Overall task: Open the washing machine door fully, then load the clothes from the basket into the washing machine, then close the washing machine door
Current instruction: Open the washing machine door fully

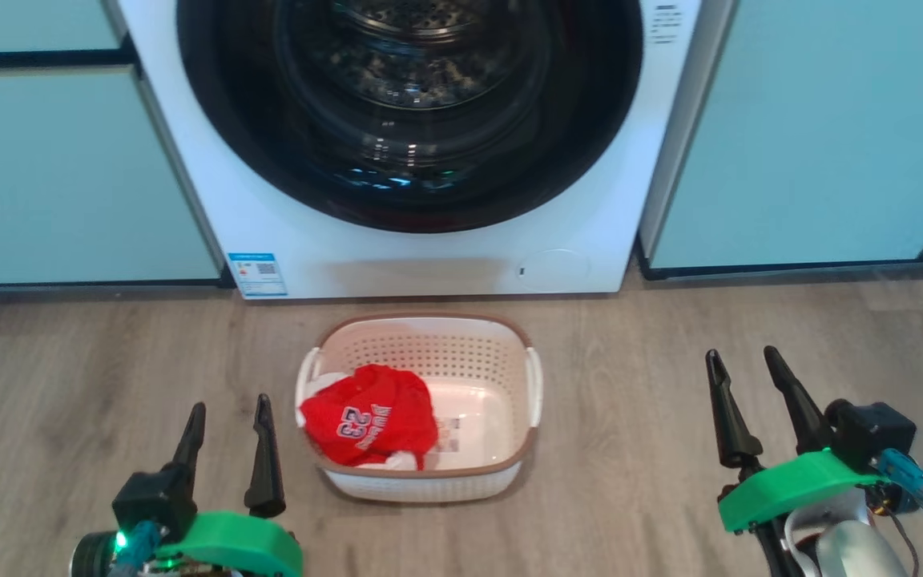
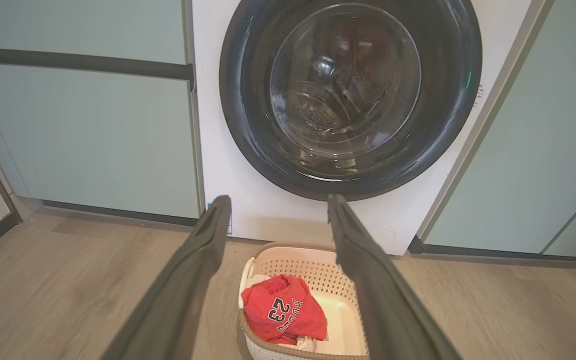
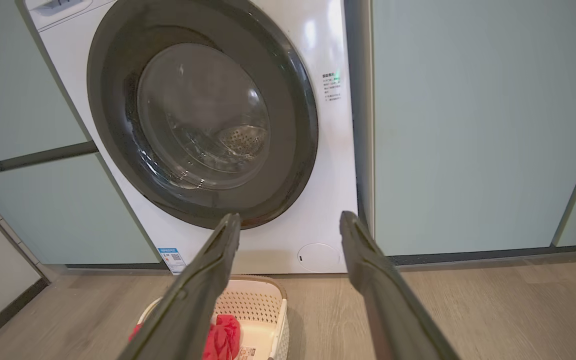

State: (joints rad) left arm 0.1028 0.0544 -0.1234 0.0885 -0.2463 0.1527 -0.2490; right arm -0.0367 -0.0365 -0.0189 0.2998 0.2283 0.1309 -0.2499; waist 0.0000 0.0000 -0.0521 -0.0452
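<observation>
**1. Washer** [image 1: 429, 272]. White front-loader on the floor [image 1: 630, 385], set between teal cabinets [image 1: 69, 176]. A blue sticker [image 1: 257, 275] sits at its lower left corner and a round flap [image 1: 554, 268] at its lower right.

**2. Door** [image 1: 409, 104]. Black rim with a glass bowl. It lies flush with the washer's front, so it reads as shut, and the drum shows through the glass. Handle and hinge side cannot be told.

**3. Basket** [image 1: 429, 324]. Stands on the floor just before the washer, centred under the door. This placement probably keeps the carry to the drum short. It sits low, so it is likely clear of the door's swing.

**4. Clothes** [image 1: 369, 417]. A red bundle marked "23" with a little white fabric at its near edge. It is heaped in the basket's near left corner and not yet loaded, leaving the basket's right side bare.

**5. Left gripper** [image 1: 231, 405]. Fingers parted and holding nothing. It is poised over the floor just left of the basket, pointing toward the washer.

**6. Right gripper** [image 1: 741, 353]. Fingers likewise spread and empty. It is over the floor well right of the basket.

**Status.** Both grippers flank the basket in a ready pose, and neither touches anything. By the task order, the door must be opened first, and that step appears not yet begun.
</observation>
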